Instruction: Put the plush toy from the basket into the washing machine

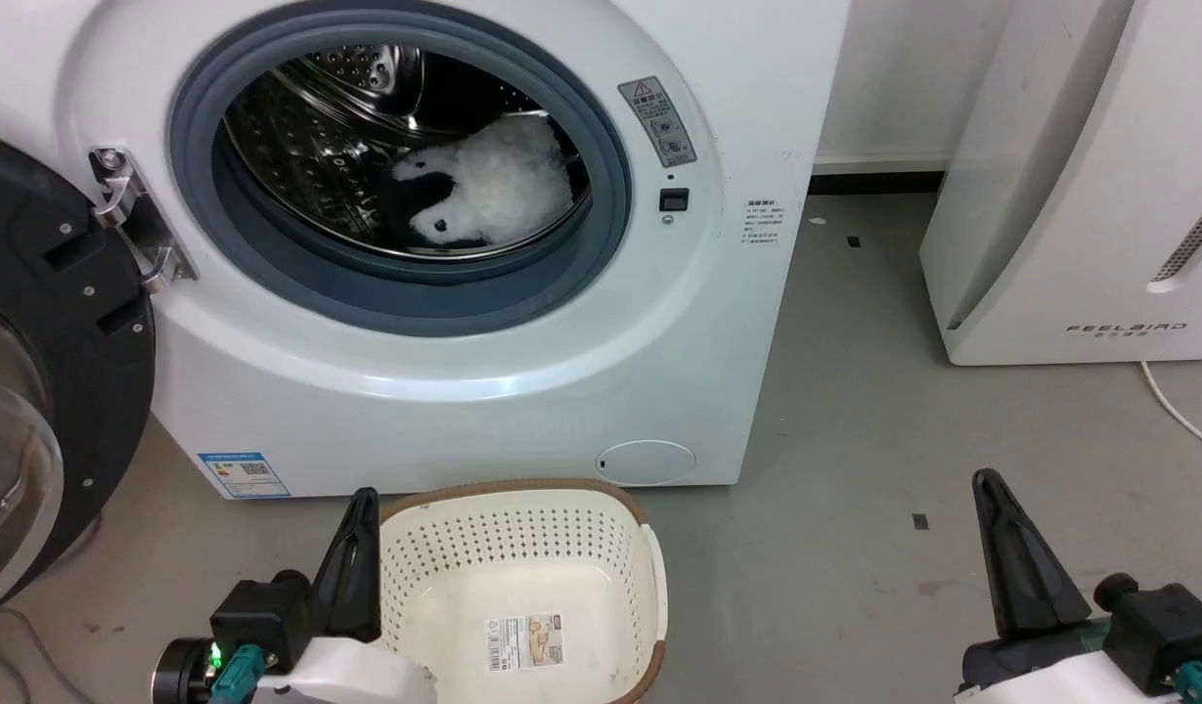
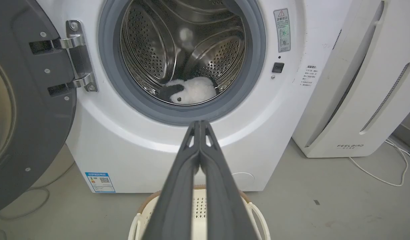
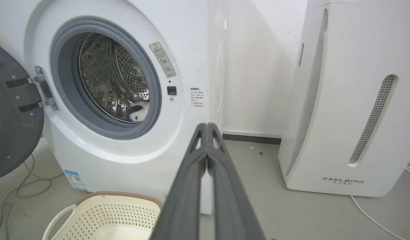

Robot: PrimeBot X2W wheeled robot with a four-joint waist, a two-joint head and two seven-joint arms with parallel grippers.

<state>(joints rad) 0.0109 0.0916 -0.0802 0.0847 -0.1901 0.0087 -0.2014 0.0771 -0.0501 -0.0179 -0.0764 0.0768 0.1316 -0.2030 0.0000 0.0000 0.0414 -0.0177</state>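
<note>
The plush toy, fluffy white with black patches, lies inside the steel drum of the washing machine; the left wrist view has the plush toy low in the drum, and a bit of the plush toy peeks past the gasket in the right wrist view. The cream basket with a brown rim stands on the floor before the washer, holding just its paper label. My left gripper is shut, beside the basket's left rim. My right gripper is shut, over bare floor at the right.
The washer's dark round door hangs open at the left. A white FEELBIRD appliance stands at the right, with a white cable on the grey floor beside it. More cables lie under the door.
</note>
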